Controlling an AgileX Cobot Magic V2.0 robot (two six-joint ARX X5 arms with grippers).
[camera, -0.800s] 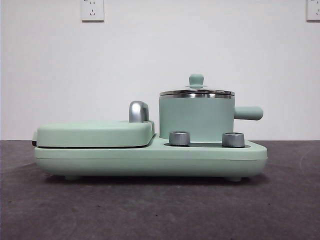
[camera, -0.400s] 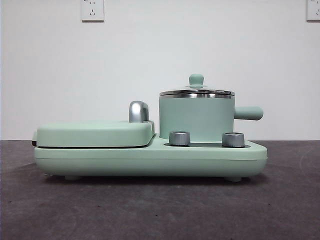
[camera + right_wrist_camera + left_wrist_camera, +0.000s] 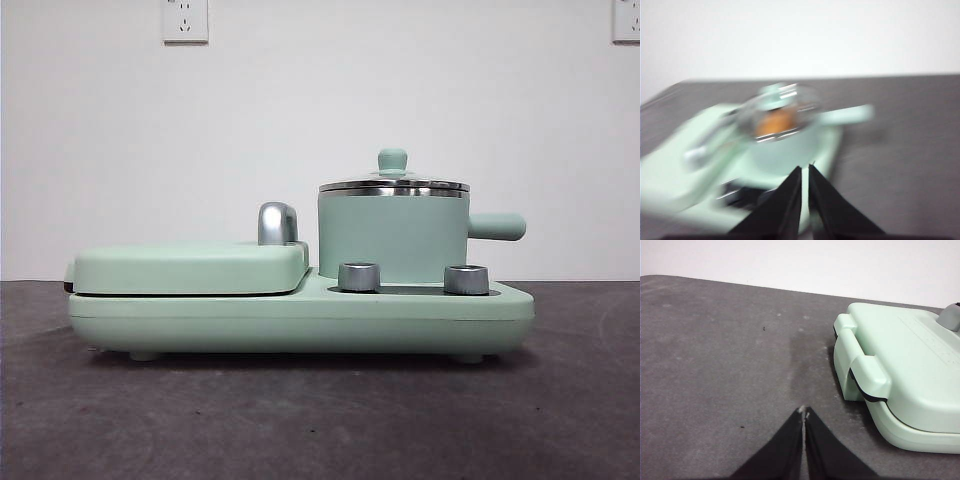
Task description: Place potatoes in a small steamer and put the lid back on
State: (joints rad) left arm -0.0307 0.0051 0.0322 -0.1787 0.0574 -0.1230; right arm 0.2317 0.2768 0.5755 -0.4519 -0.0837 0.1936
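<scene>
Little is judged likely to go wrong from here, since the work appears done: the lid (image 3: pixel 394 185) is seated level on the steel rim of the small steamer (image 3: pixel 393 237), its mint knob upright, and an orange-brown shape, taken to be the potato (image 3: pixel 776 121), is glimpsed through the lid in the blurred right wrist view. The blur suggests the right arm is in motion, so the chief risk is judged to be a clipped side handle or knob if that arm swings low, which could shift the lid off its seat or nudge the pot on the mint-green cooker base (image 3: pixel 300 318). Whether the lid is fully settled all round cannot be confirmed, as only one side of the rim is shown level.

The right gripper (image 3: pixel 805 169) is seen with its jaws pressed together and nothing between them; the steamer is found near it at about twelve o'clock in its wrist view, apart from the tips. The left gripper (image 3: pixel 804 411) is likewise closed and empty, held over the bare dark table (image 3: pixel 715 365), with the griddle cover (image 3: pixel 900 370) at roughly two o'clock, well apart from the steamer. Neither arm appears in the front view
</scene>
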